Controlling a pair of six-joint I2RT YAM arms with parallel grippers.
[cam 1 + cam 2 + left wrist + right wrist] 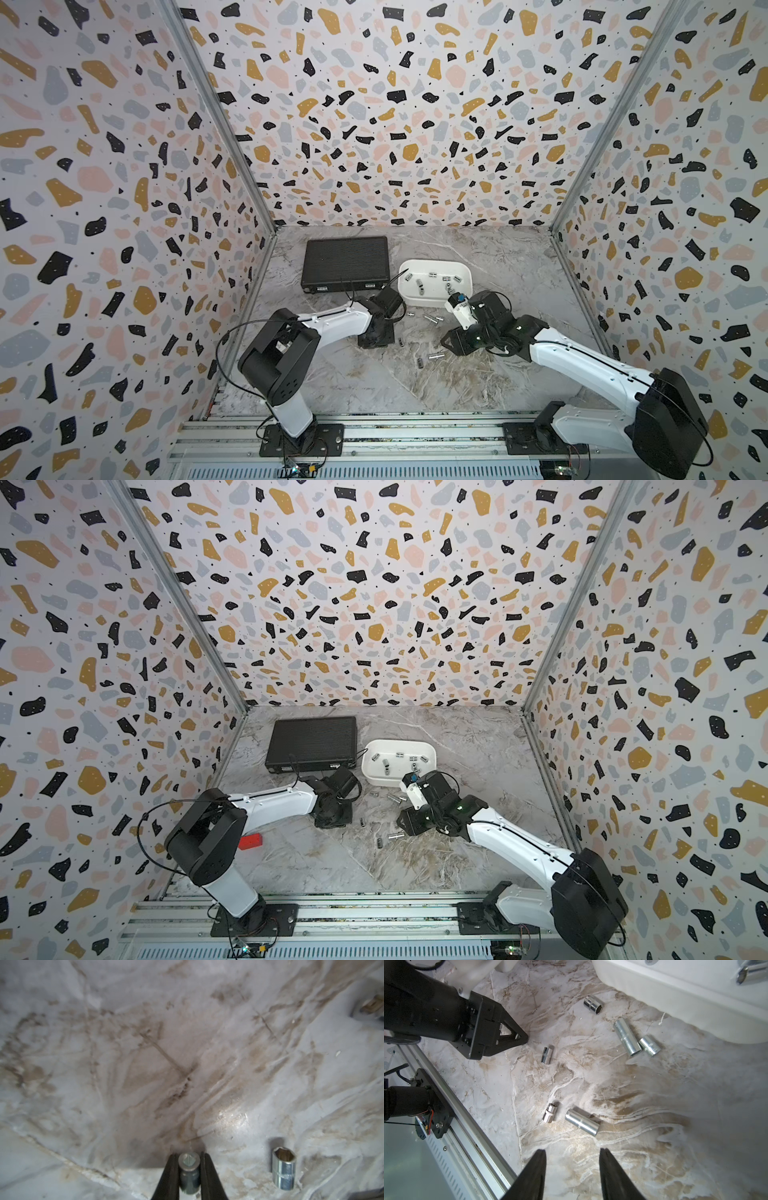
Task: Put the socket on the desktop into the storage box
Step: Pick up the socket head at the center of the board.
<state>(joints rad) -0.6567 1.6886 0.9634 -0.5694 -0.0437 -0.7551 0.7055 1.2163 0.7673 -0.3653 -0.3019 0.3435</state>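
Note:
In the left wrist view my left gripper is shut on a small steel socket down at the marble desktop. Another socket lies just beside it. In both top views that gripper points down in front of the white storage box, which holds several sockets. My right gripper hovers open and empty over the desktop. Several loose sockets lie ahead of it, among them a long one and a short one. The box wall is beyond them.
A black ribbed case stands at the back left, touching distance from the storage box. A red block lies behind the left arm. An aluminium rail runs along the front edge. Patterned walls close in three sides.

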